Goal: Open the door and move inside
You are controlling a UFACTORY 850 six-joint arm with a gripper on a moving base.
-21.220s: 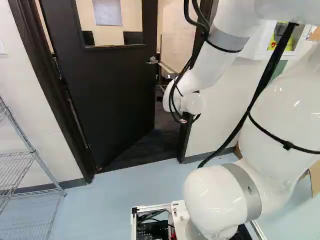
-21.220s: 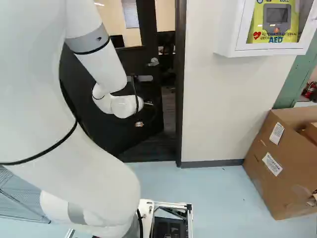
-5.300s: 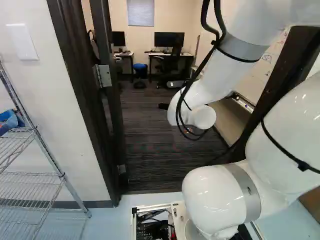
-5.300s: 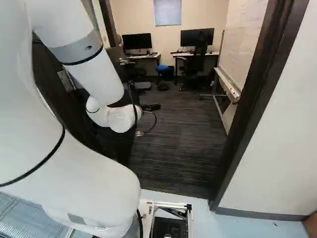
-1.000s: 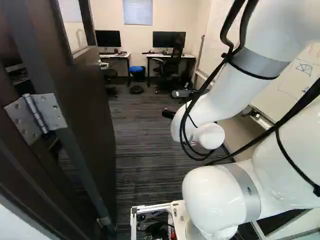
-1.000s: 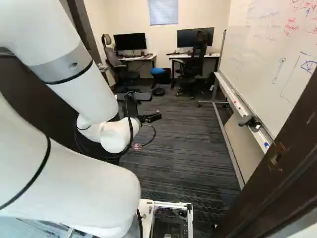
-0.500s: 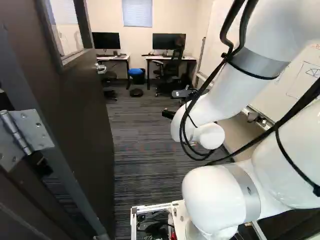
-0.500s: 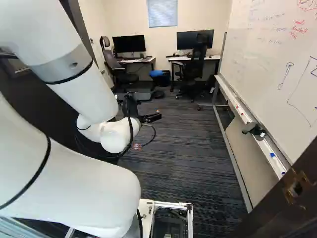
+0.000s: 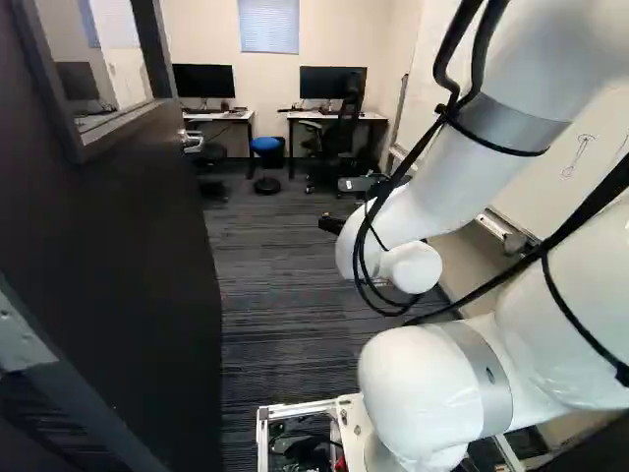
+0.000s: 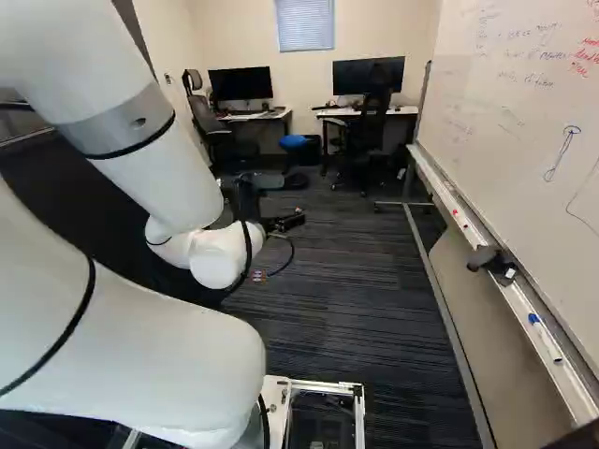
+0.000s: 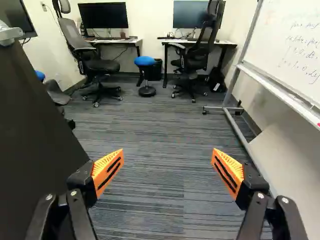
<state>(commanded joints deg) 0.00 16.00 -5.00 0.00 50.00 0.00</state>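
Ahead of me, two desks stand by the far wall, one (image 11: 118, 41) bearing a monitor (image 11: 103, 15), the other (image 11: 222, 43) a second monitor (image 10: 368, 75). A window blind (image 10: 305, 23) hangs above, between the screens. I see an office chair (image 11: 95, 65) by the first desk, another (image 11: 196, 57) by the second, and a blue-topped stool (image 11: 145, 61) between them on striped carpet (image 11: 150, 125). At the right of my right base view, a whiteboard (image 10: 524, 94) carries handwriting; a blue-capped marker (image 10: 546, 339) lies on its tray (image 10: 524, 304).
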